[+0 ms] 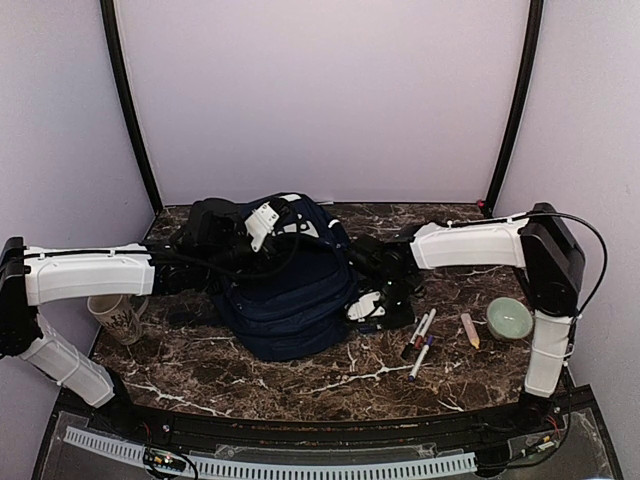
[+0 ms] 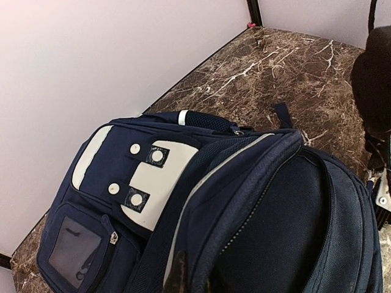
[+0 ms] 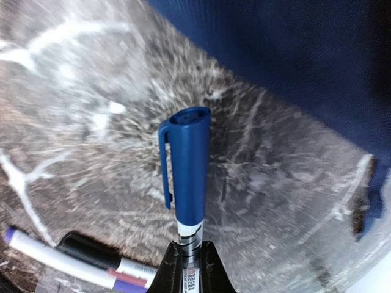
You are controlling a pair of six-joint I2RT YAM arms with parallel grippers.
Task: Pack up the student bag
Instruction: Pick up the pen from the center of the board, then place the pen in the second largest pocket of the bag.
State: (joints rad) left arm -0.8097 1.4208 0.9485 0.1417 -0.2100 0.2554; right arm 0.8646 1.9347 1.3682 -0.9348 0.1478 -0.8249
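The navy-blue student bag [image 1: 290,295] lies in the middle of the marble table, its grey-white patch [image 2: 156,177] towards the back wall. My left gripper [image 1: 283,235] is at the bag's top; in the left wrist view the gripper [image 2: 195,282] is shut on the edge of the bag's zipped opening [image 2: 244,201]. My right gripper [image 1: 376,300] is just off the bag's right side. In the right wrist view it [image 3: 190,264] is shut on a blue-capped marker [image 3: 190,165], held above the table with the bag [image 3: 293,55] beyond it.
Loose markers [image 1: 420,340] and a pink crayon [image 1: 469,329] lie right of the bag; the markers also show in the right wrist view [image 3: 79,262]. A pale green bowl [image 1: 510,318] stands at the far right. A patterned cup [image 1: 118,316] stands at the left under my left arm.
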